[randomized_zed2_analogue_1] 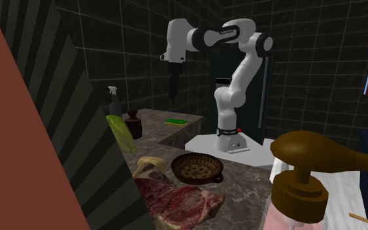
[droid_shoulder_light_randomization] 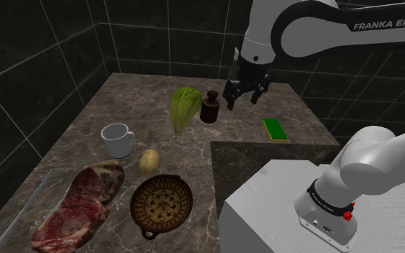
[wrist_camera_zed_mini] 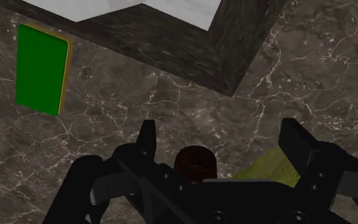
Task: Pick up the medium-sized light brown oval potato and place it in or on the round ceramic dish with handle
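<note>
Your round dish [droid_shoulder_light_randomization: 162, 205] with its short handle sits at the near end of the table [droid_shoulder_light_randomization: 143, 108]. It is brown, and its inside is covered in a dark speckled pattern. The white mug [droid_shoulder_light_randomization: 117, 140] stands further back toward the shoulder view's left, and you cannot tell what is in it. The potato [droid_shoulder_light_randomization: 148, 162] you are after lies on the table between the two, just behind the dish's rim, pale brown and oval. A big raw steak [droid_shoulder_light_randomization: 78, 208] lies just beside the dish on the shoulder view's left. Further back you have a head of lettuce [droid_shoulder_light_randomization: 184, 108], a dark brown jar [droid_shoulder_light_randomization: 210, 106] just beside it, and a green sponge [droid_shoulder_light_randomization: 274, 129] toward the shoulder view's right. The table is dark veined marble, cut around the white stand [droid_shoulder_light_randomization: 280, 208], with dark tiled walls behind. In the second exterior view a spray bottle [randomized_zed2_analogue_1: 114, 101] stands by the wall and a brown pump dispenser [randomized_zed2_analogue_1: 306, 176] looms in the foreground. The arm reaches over the far end with its wrist pointing down, and the claw [droid_shoulder_light_randomization: 242, 99] hangs above the table beside the jar, well apart from the potato. Its fingers [wrist_camera_zed_mini: 147, 137] stand spread, released, gripping nothing. In the wrist view you see the jar's top and the lettuce below them.
</note>
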You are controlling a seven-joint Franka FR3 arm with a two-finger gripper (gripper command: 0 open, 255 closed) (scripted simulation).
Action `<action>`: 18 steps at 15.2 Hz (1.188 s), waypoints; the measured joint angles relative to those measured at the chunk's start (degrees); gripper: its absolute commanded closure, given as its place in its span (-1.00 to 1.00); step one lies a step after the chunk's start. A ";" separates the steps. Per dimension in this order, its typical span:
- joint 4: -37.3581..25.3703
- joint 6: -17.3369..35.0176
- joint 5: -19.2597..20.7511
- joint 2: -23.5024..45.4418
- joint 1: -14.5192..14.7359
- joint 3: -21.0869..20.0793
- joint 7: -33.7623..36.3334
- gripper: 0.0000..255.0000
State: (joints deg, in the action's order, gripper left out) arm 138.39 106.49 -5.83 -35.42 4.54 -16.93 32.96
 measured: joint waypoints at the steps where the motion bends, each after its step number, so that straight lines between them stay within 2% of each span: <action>1: -0.41 0.70 -0.51 1.15 0.25 -1.39 1.76 -1.00; 6: -3.30 5.23 -1.15 8.84 0.30 -7.41 9.67 -1.00; 11: -8.24 10.25 1.25 19.56 -0.55 -13.64 18.72 -1.00; 15: -13.42 12.43 5.31 28.25 -0.58 -18.01 27.12 -1.00; 18: -18.98 13.25 10.43 36.54 0.20 -20.41 34.18 -1.00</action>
State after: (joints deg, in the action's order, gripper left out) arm 119.41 119.74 4.60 1.12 4.74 -37.34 67.14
